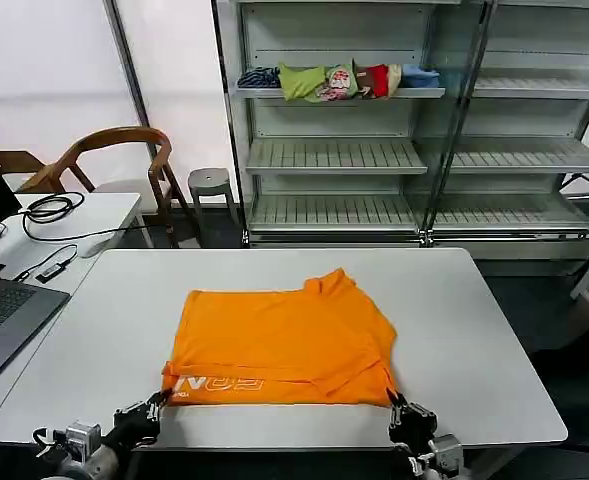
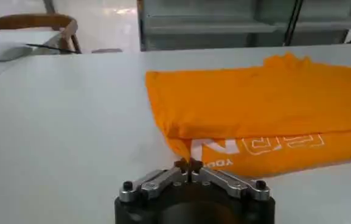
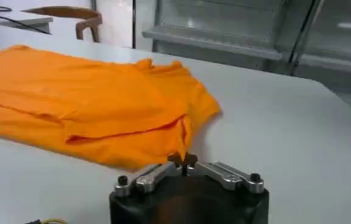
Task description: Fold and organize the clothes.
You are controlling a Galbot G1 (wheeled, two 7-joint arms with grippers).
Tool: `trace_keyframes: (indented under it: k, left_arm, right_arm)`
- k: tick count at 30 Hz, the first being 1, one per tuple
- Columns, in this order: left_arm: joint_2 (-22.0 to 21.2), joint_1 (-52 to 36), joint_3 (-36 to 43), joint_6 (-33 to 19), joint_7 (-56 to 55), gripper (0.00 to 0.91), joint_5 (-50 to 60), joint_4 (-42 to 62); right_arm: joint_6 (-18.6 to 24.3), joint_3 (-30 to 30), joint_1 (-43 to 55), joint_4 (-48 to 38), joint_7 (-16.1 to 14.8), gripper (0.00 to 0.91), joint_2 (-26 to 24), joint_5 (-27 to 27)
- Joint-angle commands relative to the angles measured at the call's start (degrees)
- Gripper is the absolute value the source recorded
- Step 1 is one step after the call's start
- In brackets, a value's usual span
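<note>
**Orange T-shirt lies folded, both grippers closed at its near edge**

The orange T-shirt [image 1: 284, 345] sits mid-bench [image 1: 474, 300], soft cotton doubled over on itself, so the white lettering [image 2: 257, 146] peeks out only along the near strip, reversed and partly cut off by the fold. Left gripper [image 1: 159, 402] is low at the near left corner, tips pinched together on the fabric. Right gripper [image 1: 399, 405] mirrors it at the near right corner, fingers closed, just beside the hem. Both arms are mostly cropped away.
</note>
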Motion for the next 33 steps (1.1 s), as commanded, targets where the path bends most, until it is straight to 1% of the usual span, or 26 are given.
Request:
trace_keyframes:
  k: [1, 15, 16, 17, 19, 25, 31, 33]
  left_arm:
    - [0.0, 2.9, -1.0, -0.2, 0.2, 0.030, -0.1, -1.3]
    - [0.4, 4.1, -1.0, 0.0, 0.7, 0.020, 1.3, -1.8]
    - [0.4, 4.1, -0.9, 0.5, 0.7, 0.030, 1.9, -1.9]
    - [0.4, 4.1, -1.0, 1.0, 0.9, 0.907, 2.6, -2.1]
    - [0.3, 4.1, -1.1, -0.2, 1.5, 0.907, 2.6, -2.1]
    - [0.5, 4.0, -2.0, 0.4, 0.8, 0.907, 2.9, -3.2]
    - [1.3, 4.8, -4.3, 0.8, 0.6, 0.907, 1.6, -5.5]
    - [1.8, 5.4, -5.8, 1.7, 0.9, 0.907, 0.8, -6.7]
  right_arm:
    - [0.4, 0.4, -3.6, 2.1, 0.1, 0.000, -0.1, -0.8]
    - [1.2, 0.6, -5.3, 2.6, 0.2, 0.000, -0.3, -2.1]
    - [1.0, 0.7, -5.5, 2.7, 0.2, 0.030, -0.3, -2.3]
    - [1.2, 0.8, -5.7, 2.8, 0.2, 0.907, -0.3, -2.5]
    - [1.3, 1.1, -6.0, 3.0, 0.2, 0.907, -0.3, -2.6]
    - [1.3, 3.3, -7.4, 3.9, -0.1, 0.907, -0.6, -2.5]
    - [1.2, 7.6, -9.4, 6.1, -1.6, 0.907, -1.0, -2.4]
    - [1.2, 9.3, -10.0, 6.9, -2.1, 0.907, -1.2, -2.3]
